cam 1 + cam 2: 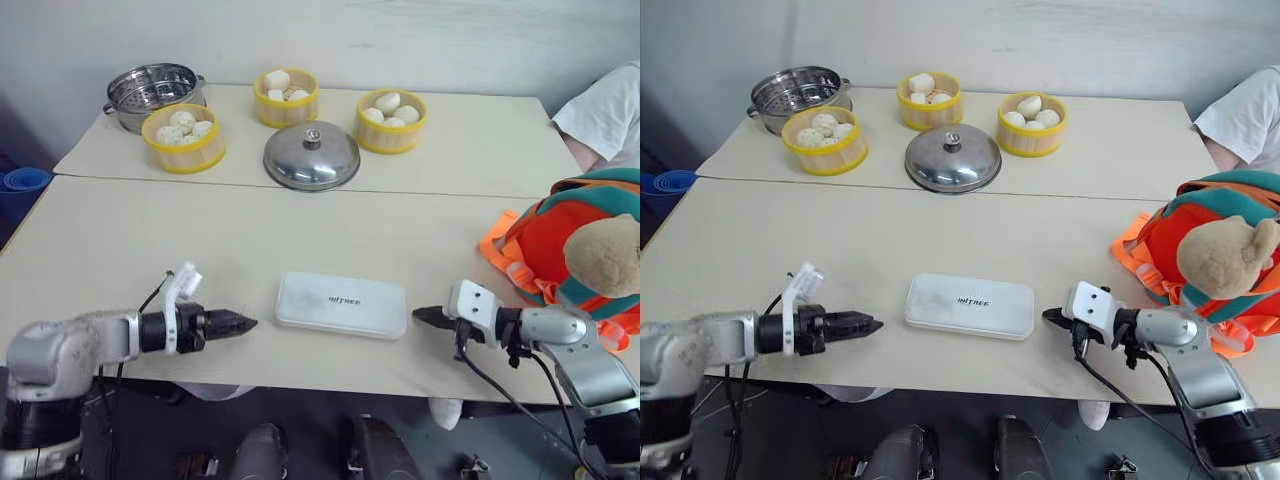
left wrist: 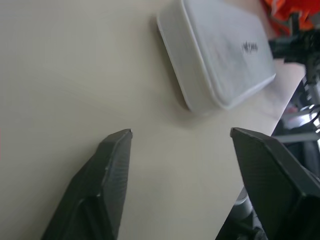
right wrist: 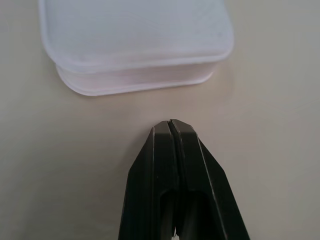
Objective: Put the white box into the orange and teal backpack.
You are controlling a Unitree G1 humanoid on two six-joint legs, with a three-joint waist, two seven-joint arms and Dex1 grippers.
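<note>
box [image 1: 341,304] flat on bench [image 1: 300,230], backpack [image 1: 570,250] to its right. left gripper [image 2: 180,137] jaws wide apart, empty. right gripper [image 3: 170,125] jaws closed, empty, both just beside box.

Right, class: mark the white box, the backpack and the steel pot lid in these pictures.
white box [image 1: 342,304], left eye view, middle of its top.
orange and teal backpack [image 1: 545,240], left eye view, orange front panel.
steel pot lid [image 1: 311,155], left eye view, dome below its knob.

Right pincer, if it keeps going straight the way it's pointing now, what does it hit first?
Most likely the white box. The right pincer, shut, points at the box's near short end across a strip of bare table. Nothing lies between them, though its height against the box's wall is hard to judge.
</note>
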